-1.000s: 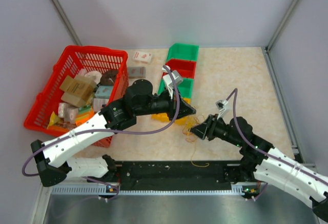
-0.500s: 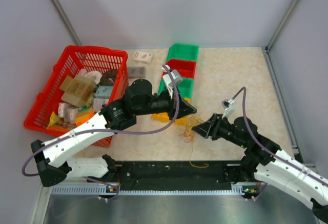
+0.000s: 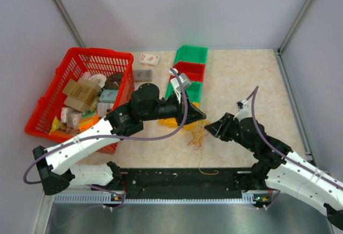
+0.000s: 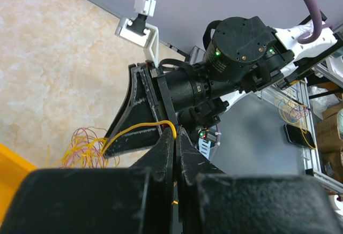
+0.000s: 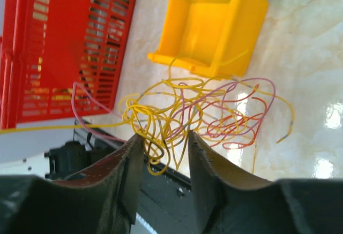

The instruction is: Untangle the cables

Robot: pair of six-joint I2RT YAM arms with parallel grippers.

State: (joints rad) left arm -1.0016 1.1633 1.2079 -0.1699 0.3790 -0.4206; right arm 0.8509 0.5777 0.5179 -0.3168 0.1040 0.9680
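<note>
Left side first. The left end effector (image 4: 176, 132) is clamped completely shut and has one yellow strand (image 4: 134, 129) pinched right at its tips. That strand arcs off the tips and drops into the rest of the cables (image 3: 197, 137), which are one messy tangle (image 4: 86, 148) hanging above the tabletop (image 3: 241, 78), just past the tips and lower down. It's yellow, orange and reddish-pink loops all wound through each other. As far as I can see, nothing has been pulled free as its own piece.

Moving right, the right end effector (image 5: 166, 137) comes at the same clump from the other side. Its fingers are roughly halfway apart, and a bunch of yellow loops sits in the gap between them. They aren't squeezed, so I'd call it open and holding nothing. The rest of the tangle fans out ahead of its fingers toward a yellow bin (image 5: 214, 25) just beyond.

My read is that we're at the "get a second grip" step. One arm has its strand anchored and the other is lining up its bite. Next the right one needs to close on loops that aren't part of the strand the left is holding. Then the two have to draw apart slowly. I can't tell from here which loop belongs to which cable. If it grabs the wrong one, I'd guess the whole clump just drags along instead of opening up.
</note>
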